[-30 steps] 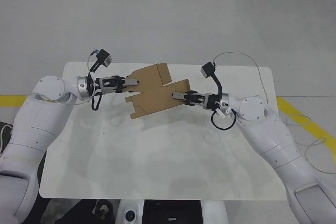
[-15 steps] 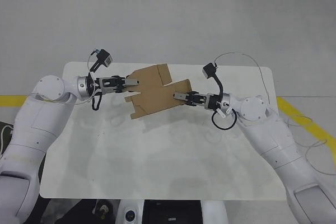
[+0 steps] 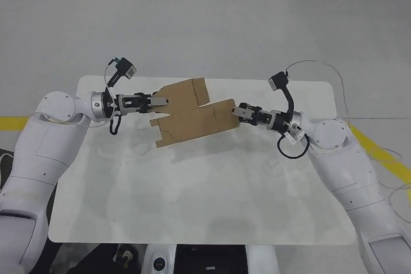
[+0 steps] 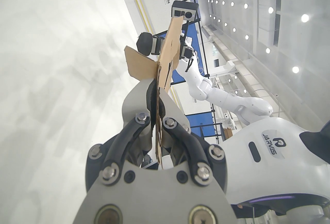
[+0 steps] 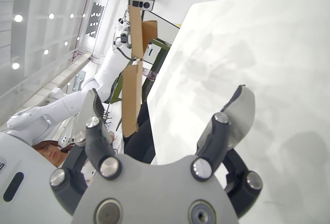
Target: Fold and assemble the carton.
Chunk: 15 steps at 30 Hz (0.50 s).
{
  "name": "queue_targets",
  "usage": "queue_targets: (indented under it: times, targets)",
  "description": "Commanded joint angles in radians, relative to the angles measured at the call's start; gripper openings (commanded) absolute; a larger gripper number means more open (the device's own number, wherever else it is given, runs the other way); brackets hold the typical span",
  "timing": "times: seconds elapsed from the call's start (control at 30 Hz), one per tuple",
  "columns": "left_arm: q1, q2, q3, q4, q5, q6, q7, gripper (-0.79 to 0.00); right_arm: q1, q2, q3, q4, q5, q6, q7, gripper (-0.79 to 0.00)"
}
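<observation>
Change: the right gripper (image 3: 240, 110) has come off the carton (image 3: 192, 113) and drawn back toward its own side. The left gripper (image 3: 161, 101) and the carton have moved only slightly.

Top view: the carton is a flat, unfolded blank held above the far half of the table (image 3: 192, 205). The left gripper pinches its left edge. The right gripper sits just beside the right edge.

Left wrist view: the left gripper (image 4: 156, 88) is pressed together on the cardboard, and the carton (image 4: 168, 54) runs edge-on away from it.

Right wrist view: the right gripper (image 5: 166, 96) is spread wide with nothing between its fingers. The carton (image 5: 132, 90) hangs edge-on just ahead, apart from both fingers.

Judgement: the step is a re-grasp by the right arm. The blank hangs from one pinch only, so the left grip should hold firm. The right gripper should line its open jaws with the sheet's plane, take one panel near a crease, and close before pulling.
</observation>
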Motion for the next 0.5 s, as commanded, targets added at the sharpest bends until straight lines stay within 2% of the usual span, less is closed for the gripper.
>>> queue_targets:
  times: [0.0,0.07,0.17,0.2,0.27,0.3,0.47]
  targets:
    - [0.001,-0.002,0.0,-0.003,0.004,0.008,0.008,-0.785,-0.004,-0.005,-0.014,0.003,0.019,-0.001,0.009,-0.022]
    - [0.002,-0.003,-0.001,-0.006,0.008,0.014,0.013,-0.785,-0.001,-0.01,-0.032,0.013,0.02,0.0,0.015,-0.034]
    - [0.003,-0.005,-0.005,-0.008,0.011,0.022,0.019,-0.785,0.01,-0.02,-0.053,0.034,0.024,-0.009,0.012,-0.114]
    - [0.002,-0.005,-0.007,-0.007,0.012,0.025,0.02,-0.785,0.015,-0.023,-0.059,0.04,0.026,-0.014,0.014,-0.148]
    - [0.002,-0.006,-0.009,-0.005,0.018,0.026,0.021,-0.785,0.024,-0.028,-0.068,0.05,0.028,-0.028,0.019,-0.271]
    - [0.003,-0.007,-0.009,-0.003,0.022,0.027,0.021,-0.785,0.029,-0.03,-0.072,0.053,0.028,-0.037,0.022,-0.372]
    - [0.005,-0.009,-0.007,-0.001,0.059,0.02,0.03,-0.785,0.048,-0.037,-0.075,0.064,0.019,-0.069,0.021,-0.486]
